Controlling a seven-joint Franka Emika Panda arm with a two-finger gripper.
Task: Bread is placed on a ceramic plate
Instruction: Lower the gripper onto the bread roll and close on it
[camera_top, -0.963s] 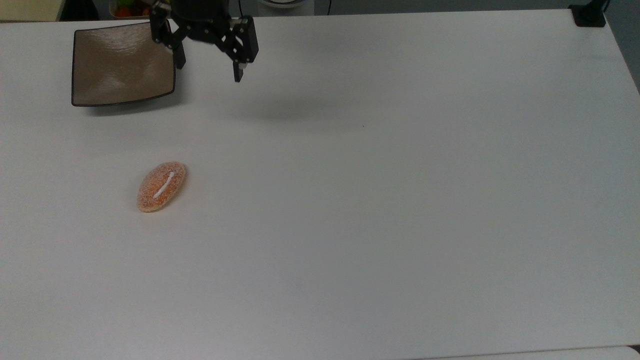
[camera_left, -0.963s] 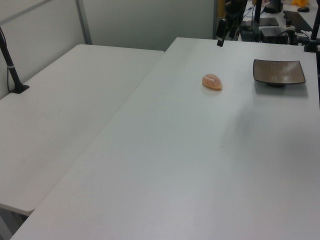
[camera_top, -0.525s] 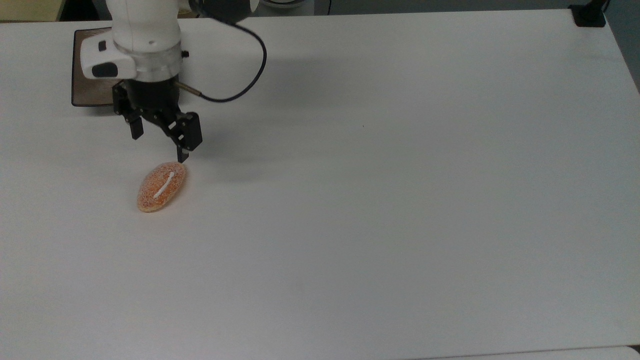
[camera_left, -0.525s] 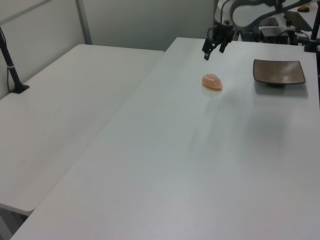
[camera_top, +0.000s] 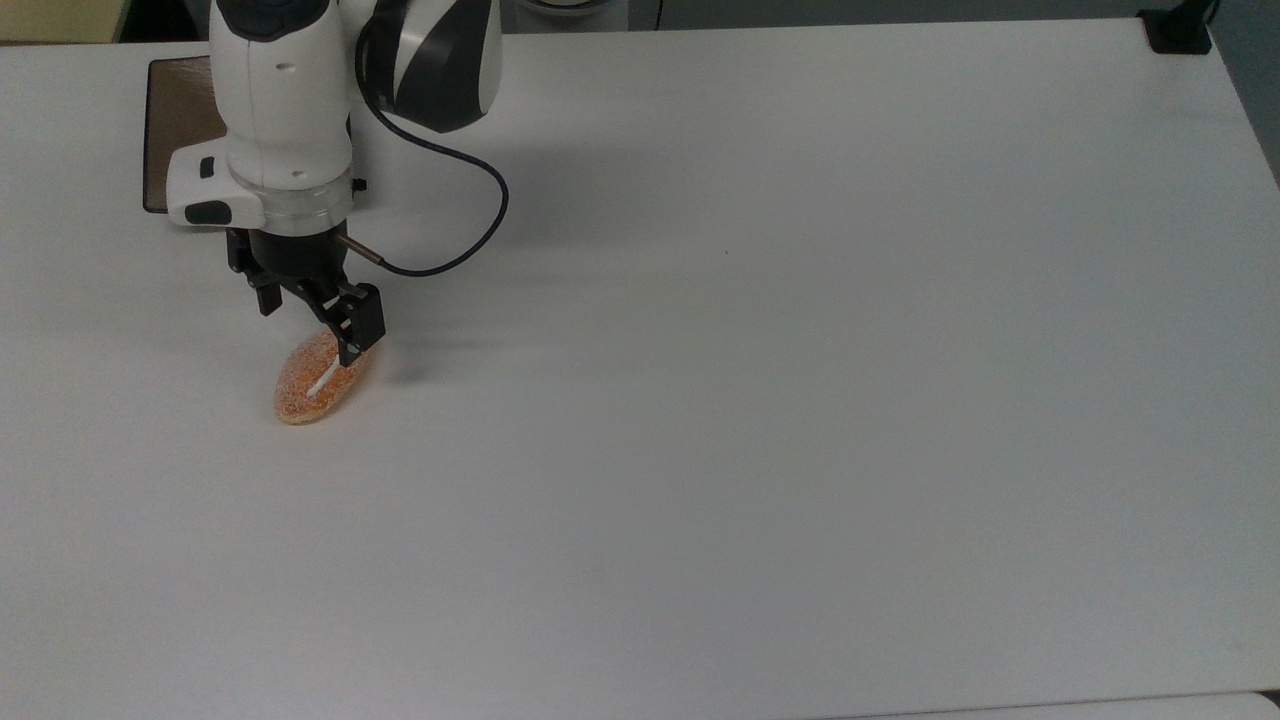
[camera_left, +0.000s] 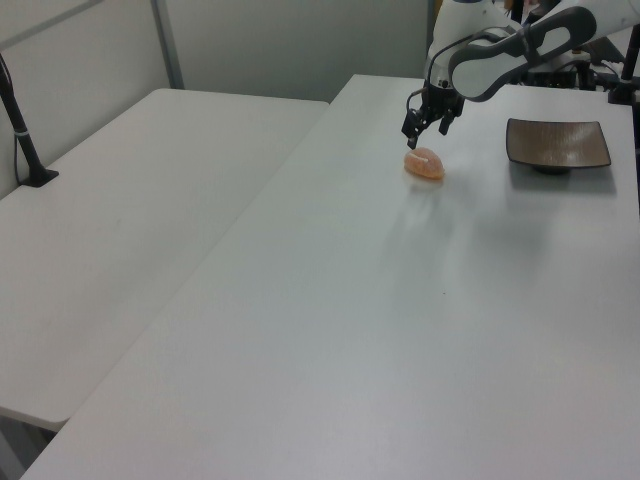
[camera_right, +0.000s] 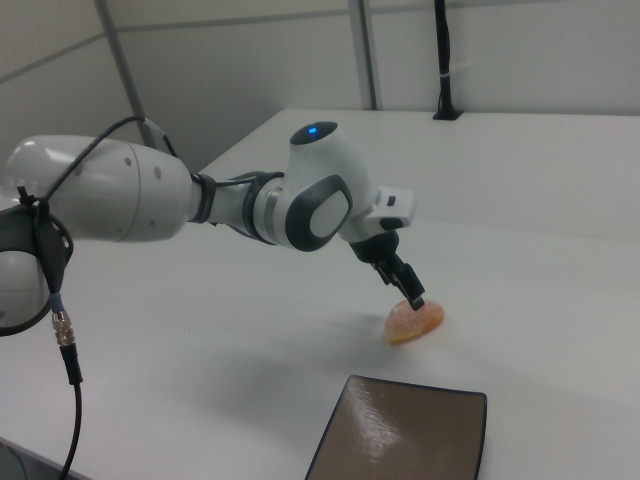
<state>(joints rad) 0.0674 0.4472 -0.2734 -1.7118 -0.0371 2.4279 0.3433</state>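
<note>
Top view: bread (camera_top: 312, 386) lies on the table (camera_top: 800, 400), well apart from the ceramic plate (camera_top: 180, 110). Gripper (camera_top: 310, 320) sits just above the bread's plate-side end, fingers spread, nothing held. Arm (camera_top: 285, 110) covers most of the plate.

Left view: bread (camera_left: 425, 164) on the table beside the plate (camera_left: 557, 144), gripper (camera_left: 424, 122) right over it. Grasp not made; lift, carry and drop remain, I'd say.

Right view: gripper (camera_right: 405, 288) at the bread's (camera_right: 415, 320) top, plate (camera_right: 400, 440) nearer the camera, cut off at the bottom. Contact hard to judge.
</note>
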